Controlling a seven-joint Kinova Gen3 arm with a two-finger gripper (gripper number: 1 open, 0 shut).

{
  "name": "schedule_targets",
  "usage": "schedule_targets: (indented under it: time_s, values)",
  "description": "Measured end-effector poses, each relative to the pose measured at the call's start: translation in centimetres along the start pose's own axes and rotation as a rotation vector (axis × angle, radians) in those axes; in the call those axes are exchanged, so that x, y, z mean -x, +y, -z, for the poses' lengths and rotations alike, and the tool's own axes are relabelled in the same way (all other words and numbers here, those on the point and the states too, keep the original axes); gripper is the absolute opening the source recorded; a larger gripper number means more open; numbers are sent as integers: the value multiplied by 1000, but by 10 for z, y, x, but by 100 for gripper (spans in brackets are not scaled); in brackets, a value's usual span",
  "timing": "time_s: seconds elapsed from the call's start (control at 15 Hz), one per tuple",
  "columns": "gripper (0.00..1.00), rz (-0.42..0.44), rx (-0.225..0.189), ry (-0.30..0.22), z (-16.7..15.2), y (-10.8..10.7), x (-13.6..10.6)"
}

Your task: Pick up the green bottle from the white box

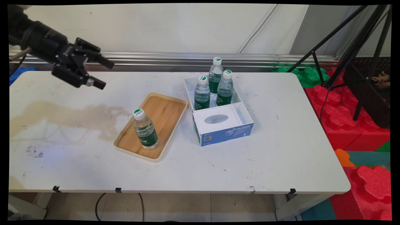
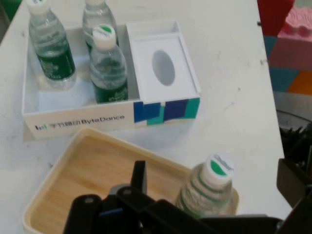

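The gripper (image 1: 103, 73) hangs in the air over the table's (image 1: 281, 150) far left corner, well apart from every object. Its two fingers (image 1: 106, 62) stand spread apart and hold nothing.

A wooden tray (image 1: 165, 109) lies near the table's middle. One bottle (image 1: 145, 128) stands upright on the tray's near end, with a white cap marked in green and a green label. In the hand view this bottle (image 2: 207, 187) appears just beyond the gripper's linkage.

Just right of the tray sits a white and blue box (image 1: 218, 109). Its far compartment holds three bottles (image 1: 214, 86), all upright and close together; whether they touch one another is not clear. Its near compartment is covered by a white insert (image 1: 215, 119) with an oval opening.

A brownish shadow (image 1: 68, 115) spreads across the table's left part. A black tripod (image 1: 353, 53) stands beyond the right end.
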Motion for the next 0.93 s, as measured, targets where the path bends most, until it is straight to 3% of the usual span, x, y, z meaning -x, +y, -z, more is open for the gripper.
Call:
schedule_targets:
  time_s: [0.33,0.93]
  values:
    - [100,-22,-16,22,-36,-14,-22]
    - [100,15,-47,-9,-133,-45,-44]
